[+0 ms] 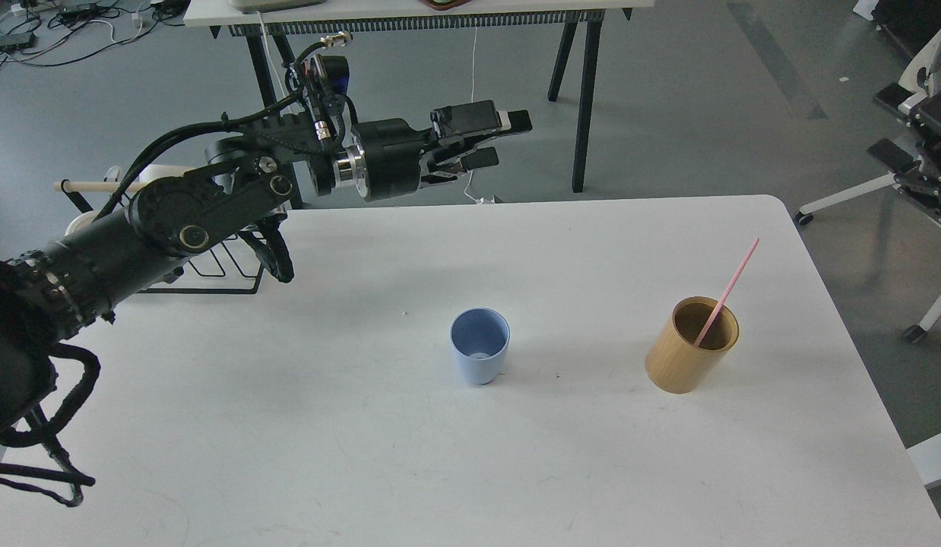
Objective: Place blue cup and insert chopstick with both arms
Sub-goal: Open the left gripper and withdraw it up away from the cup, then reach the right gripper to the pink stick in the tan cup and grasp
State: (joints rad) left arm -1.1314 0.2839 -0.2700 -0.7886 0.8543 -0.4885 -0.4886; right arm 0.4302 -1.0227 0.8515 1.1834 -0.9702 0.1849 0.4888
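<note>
The blue cup stands upright and alone on the white table, near its middle. The pink chopstick leans in the tan wooden-looking cylinder to the cup's right, its top pointing up and right. My left gripper is open and empty, raised high over the table's far edge, well above and behind the cup. My right gripper is off the table at the far right edge of the view, dark, its two fingers apart and empty.
A wire rack with a pale wooden rod stands at the table's far left, partly behind my left arm. A black-legged table stands on the floor behind. A white chair base is to the right of the table.
</note>
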